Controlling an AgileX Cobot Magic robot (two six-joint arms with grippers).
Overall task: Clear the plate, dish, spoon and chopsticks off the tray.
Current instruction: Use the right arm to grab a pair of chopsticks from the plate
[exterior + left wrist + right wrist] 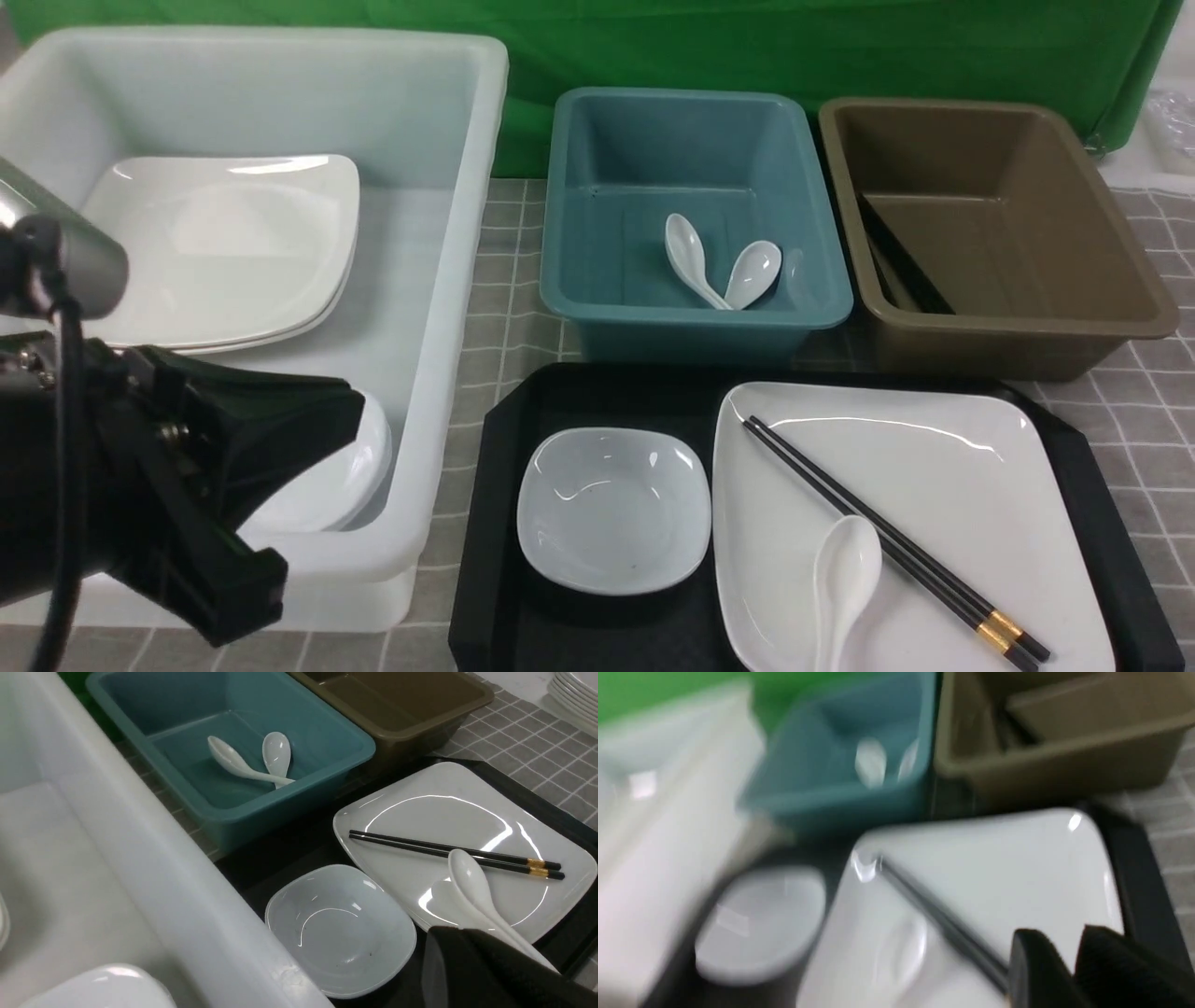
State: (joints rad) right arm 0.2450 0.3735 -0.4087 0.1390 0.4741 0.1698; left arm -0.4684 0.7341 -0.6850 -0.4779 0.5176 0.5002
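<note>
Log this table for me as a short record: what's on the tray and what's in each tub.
tray: dish, plate
on plate: chopsticks, spoon
teal tub: two spoons
white bin: plates, stacked
brown tub: something dark, unclear
cleared off tray: nothing yet

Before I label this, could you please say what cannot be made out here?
The right gripper: outside the front view; right wrist view blurred, grip unclear.
The spoon handle end: cut by front view's bottom edge; left gripper partly covers it in left wrist view.
</note>
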